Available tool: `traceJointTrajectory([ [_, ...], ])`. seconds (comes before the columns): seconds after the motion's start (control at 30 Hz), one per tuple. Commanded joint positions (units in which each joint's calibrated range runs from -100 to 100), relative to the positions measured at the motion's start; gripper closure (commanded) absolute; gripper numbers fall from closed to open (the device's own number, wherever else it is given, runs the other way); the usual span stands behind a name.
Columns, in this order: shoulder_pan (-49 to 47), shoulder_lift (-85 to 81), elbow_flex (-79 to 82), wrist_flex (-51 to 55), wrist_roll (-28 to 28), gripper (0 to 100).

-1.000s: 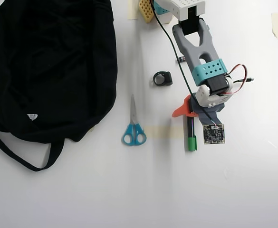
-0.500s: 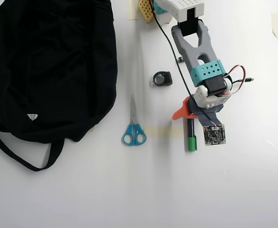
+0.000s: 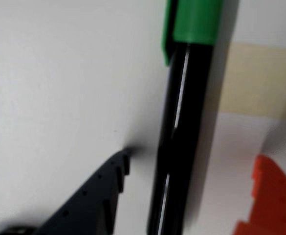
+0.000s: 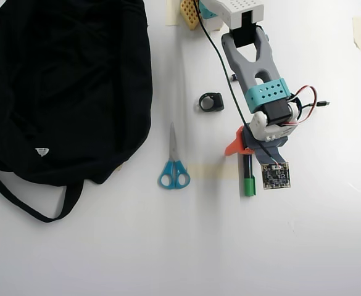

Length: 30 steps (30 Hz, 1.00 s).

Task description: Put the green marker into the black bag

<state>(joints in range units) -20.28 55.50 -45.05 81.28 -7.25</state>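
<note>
Straddling glossy cylindrical green marker (image 3: 182, 147), serrated gripper (image 3: 194, 183)

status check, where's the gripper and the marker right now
Gripper open, jaws straddling the black-barrelled green-capped marker. Marker flat on the white table, not gripped. Big black fabric bag far left in overhead view; blue-handled scissors between.

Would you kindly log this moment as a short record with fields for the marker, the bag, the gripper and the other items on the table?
marker: slim black-barrelled green marker with green cap, lying flat on the white table, between the fingers
bag: large soft black fabric bag, upper left in the overhead view, apart from the marker
gripper: two-finger gripper, dark finger and orange finger either side of the barrel, not touching it
other items: blue-handled scissors; small black ring-shaped part
task: marker not yet lifted
</note>
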Motion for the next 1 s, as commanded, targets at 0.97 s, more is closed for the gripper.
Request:
traceJointTrajectory([
  [0.97, 0.68, 0.02, -0.15, 1.58, -0.35, 86],
])
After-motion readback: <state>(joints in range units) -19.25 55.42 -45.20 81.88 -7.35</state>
